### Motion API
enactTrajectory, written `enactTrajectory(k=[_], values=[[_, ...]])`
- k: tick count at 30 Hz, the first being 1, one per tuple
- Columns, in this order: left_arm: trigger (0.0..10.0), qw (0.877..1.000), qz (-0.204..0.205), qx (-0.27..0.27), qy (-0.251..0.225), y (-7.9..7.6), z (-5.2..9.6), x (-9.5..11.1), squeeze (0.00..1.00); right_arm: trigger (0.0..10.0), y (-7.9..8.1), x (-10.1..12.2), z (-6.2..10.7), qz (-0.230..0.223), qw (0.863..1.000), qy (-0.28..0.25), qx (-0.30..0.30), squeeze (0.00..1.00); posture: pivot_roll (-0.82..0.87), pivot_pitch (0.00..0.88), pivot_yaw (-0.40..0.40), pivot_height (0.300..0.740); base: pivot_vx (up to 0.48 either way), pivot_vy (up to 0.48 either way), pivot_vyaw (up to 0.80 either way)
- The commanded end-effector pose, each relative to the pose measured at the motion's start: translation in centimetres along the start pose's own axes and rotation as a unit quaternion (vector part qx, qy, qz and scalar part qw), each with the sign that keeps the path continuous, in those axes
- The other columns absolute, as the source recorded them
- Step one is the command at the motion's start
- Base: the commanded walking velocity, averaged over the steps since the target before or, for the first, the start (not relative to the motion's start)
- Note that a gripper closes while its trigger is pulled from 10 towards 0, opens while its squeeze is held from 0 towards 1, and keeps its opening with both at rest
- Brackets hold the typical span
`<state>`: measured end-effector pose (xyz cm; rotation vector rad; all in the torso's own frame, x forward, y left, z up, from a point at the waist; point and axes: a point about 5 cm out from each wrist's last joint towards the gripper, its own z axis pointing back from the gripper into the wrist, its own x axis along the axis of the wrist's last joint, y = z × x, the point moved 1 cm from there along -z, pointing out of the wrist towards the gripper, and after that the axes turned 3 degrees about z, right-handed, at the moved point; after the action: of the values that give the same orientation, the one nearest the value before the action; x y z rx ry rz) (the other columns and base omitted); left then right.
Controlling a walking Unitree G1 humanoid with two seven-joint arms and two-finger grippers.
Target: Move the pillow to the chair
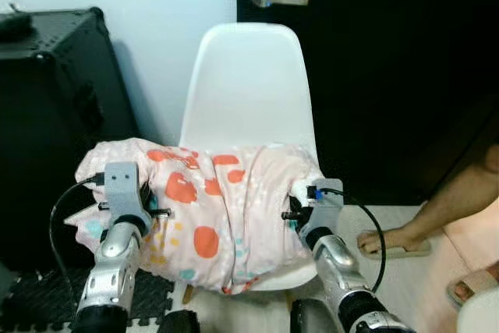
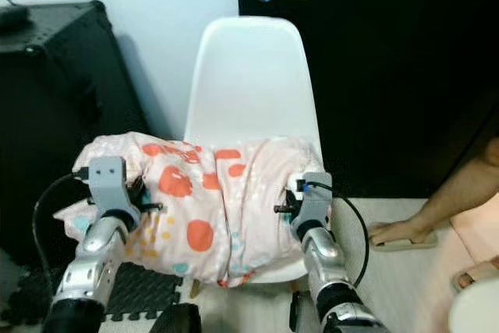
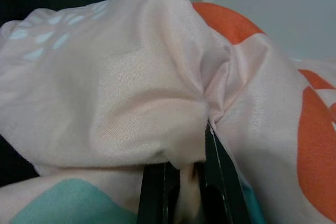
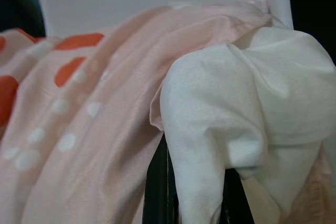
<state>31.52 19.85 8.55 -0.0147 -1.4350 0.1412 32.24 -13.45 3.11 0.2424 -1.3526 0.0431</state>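
So the pillow [image 1: 210,208] is basically at the chair [image 1: 248,91] now, draped over the front of the seat with its 9 o'clock end hanging off past the edge. This looks like the set-down step to me.

The left end effector [image 1: 156,212] is clamped nearly shut on a bunched fold of the pink cover at the pillow's 9 o'clock end. In the left wrist view the black fingers [image 3: 218,182] pinch a wad of cloth between them. The right end effector [image 1: 290,214] is at the 3 o'clock end, fingers closed around a lump of white inner fabric poking out of the case.

Next move, I'd guess: nudge the whole thing toward 12 o'clock and a bit toward 3 so it sits square on the seat, then let go. It's off-centre, so dropping it now risks a slide to the floor.

Pillow is soft and floppy, peachy cotton-looking cover with orange blobs, white dots and teal bits. Chair is a smooth white moulded plastic shell, curved back.
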Motion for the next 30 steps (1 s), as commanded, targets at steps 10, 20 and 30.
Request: enactTrajectory(k=[10,20,30], values=[[10.0,0.992,-0.098,-0.059,0.047,-1.6,-0.2,-2.6,0.0,10.0,-0.4,1.1,-0.7,0.016,1.0,-0.015,-0.019,0.0,0.11,0.0,-0.04,0.605,0.0,0.0,0.0],[10.0,0.982,-0.073,-0.173,-0.034,-6.1,-1.4,-0.1,0.0,10.0,-3.6,3.9,-0.9,0.055,0.991,-0.059,-0.108,0.0,0.1,0.0,-0.039,0.605,0.0,0.0,0.0],[10.0,0.945,-0.236,-0.21,0.082,-4.4,0.0,-5.6,0.0,10.0,-5.8,1.8,0.5,0.098,0.977,-0.006,-0.191,0.0,0.1,0.0,-0.034,0.605,0.0,0.0,0.0]])
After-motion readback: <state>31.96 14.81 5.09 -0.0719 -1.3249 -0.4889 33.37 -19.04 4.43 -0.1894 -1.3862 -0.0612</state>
